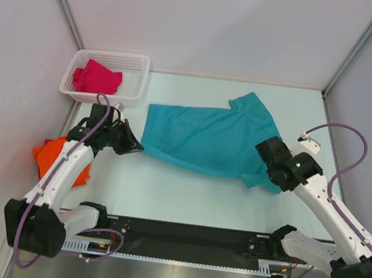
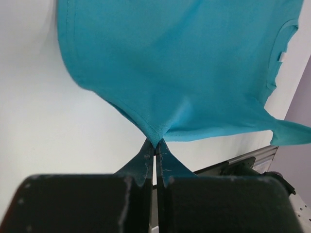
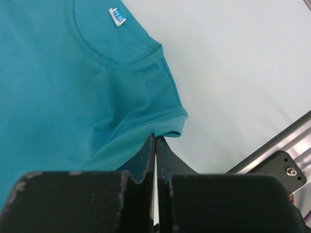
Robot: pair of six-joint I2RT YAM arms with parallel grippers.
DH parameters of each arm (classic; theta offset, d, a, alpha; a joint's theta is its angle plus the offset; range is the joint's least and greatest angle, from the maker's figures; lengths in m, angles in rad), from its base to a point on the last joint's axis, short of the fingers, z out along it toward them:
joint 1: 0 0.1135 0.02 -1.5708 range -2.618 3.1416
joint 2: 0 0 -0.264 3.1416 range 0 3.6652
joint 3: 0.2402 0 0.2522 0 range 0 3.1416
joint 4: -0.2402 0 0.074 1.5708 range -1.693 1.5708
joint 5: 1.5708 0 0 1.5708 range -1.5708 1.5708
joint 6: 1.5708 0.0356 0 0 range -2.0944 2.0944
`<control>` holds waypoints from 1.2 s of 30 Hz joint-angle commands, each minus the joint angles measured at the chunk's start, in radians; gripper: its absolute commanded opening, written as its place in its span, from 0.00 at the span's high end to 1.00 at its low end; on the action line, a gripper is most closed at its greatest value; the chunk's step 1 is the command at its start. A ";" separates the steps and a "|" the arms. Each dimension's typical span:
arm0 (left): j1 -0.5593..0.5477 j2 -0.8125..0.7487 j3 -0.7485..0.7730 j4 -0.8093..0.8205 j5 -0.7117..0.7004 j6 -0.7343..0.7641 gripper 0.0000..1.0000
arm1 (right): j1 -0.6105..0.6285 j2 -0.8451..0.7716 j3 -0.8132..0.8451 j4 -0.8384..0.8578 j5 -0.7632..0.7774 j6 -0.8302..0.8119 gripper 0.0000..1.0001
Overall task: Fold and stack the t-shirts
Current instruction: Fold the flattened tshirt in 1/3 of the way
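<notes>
2 grippers clamped on the teal t-shirt, spread on the table.
I see my left gripper pinched shut on its hem corner, right gripper shut on a sleeve edge; orange t-shirt lies left, magenta t-shirt in the basket.

Pale table, teal t-shirt, orange t-shirt, basket

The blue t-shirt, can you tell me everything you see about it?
The teal t-shirt is soft, plain cloth with short sleeves, a round neck and a small label inside it. It lies spread out sideways on the pale table, hem to the left, slightly wrinkled. The left jaws pinch a hem corner; the right jaws pinch a sleeve edge.
</notes>
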 commanded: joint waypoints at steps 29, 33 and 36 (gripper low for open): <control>0.090 0.463 0.182 0.195 0.120 0.036 0.92 | -0.292 0.632 0.255 0.448 -0.137 -0.545 0.91; 0.092 0.465 0.187 0.197 0.132 0.053 0.33 | -0.295 0.655 0.275 0.452 -0.136 -0.551 0.69; 0.092 0.443 0.194 0.180 0.112 0.063 0.23 | -0.295 0.646 0.287 0.457 -0.123 -0.554 0.61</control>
